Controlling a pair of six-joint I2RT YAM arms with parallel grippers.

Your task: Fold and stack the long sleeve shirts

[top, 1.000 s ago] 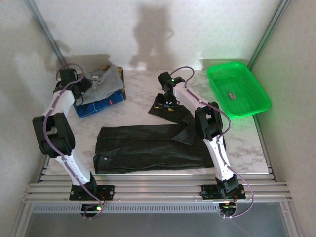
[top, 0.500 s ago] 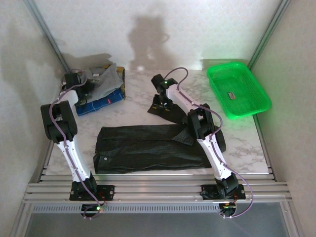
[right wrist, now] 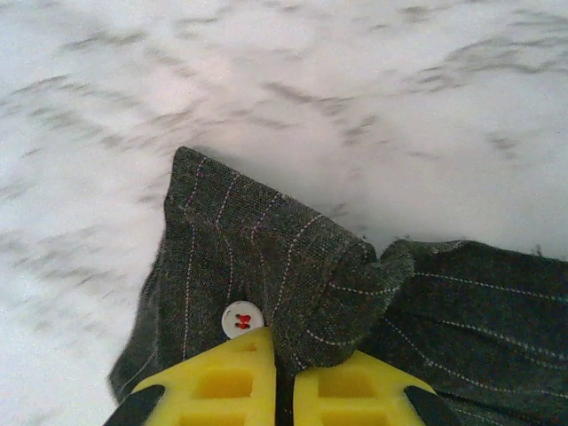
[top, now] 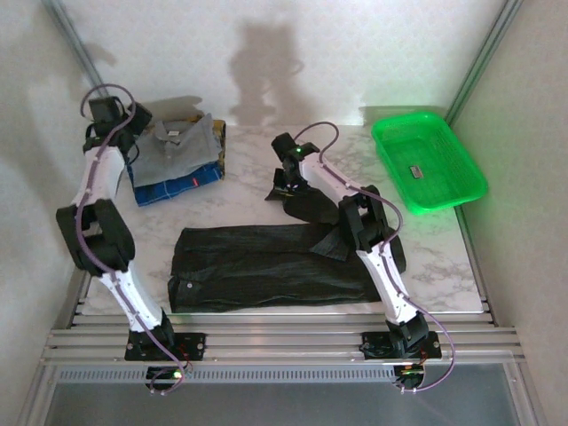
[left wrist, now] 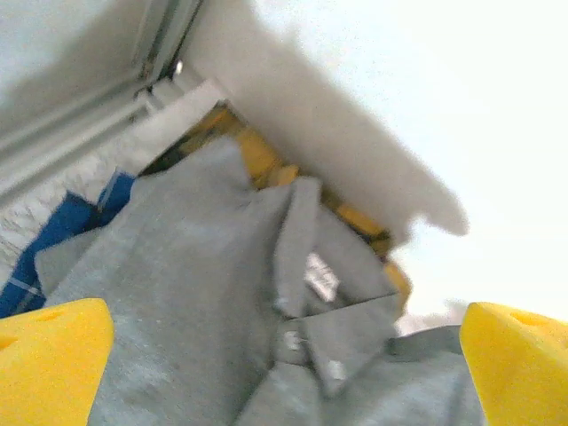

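Left jaws: spread as wide as they go and holding nothing. The yellow fingertips (left wrist: 53,355) stand well apart, above the far-left corner of the tabletop (top: 240,200), and tilt down toward the pile there.
Grey shirt (left wrist: 195,293): folded with collar and placket facing up, it lies on top of the pile at the far-left corner. Beneath it are a blue cloth (top: 173,185) and something yellow (left wrist: 257,155). This looks like the stacking spot, so this shirt appears to be done.
Dark shirt (top: 266,266): the body lies flat in a long band across the middle of the tabletop, nearer the near edge, and is already narrowed lengthwise. It sits between the two arms, where either one could reach it.
Sleeve (top: 311,206): it runs from the right end of the body toward the far edge, lying outside the folded band and not yet tucked in.
Right jaws: closed tight, pinching the striped cuff (right wrist: 266,266) just beside its white button (right wrist: 241,318). Holding the sleeve by its very end probably lets the whole length be carried over onto the body in one move.
Green basket (top: 444,146): it sits at the far-right corner, well apart from both shirts and away from the folding.
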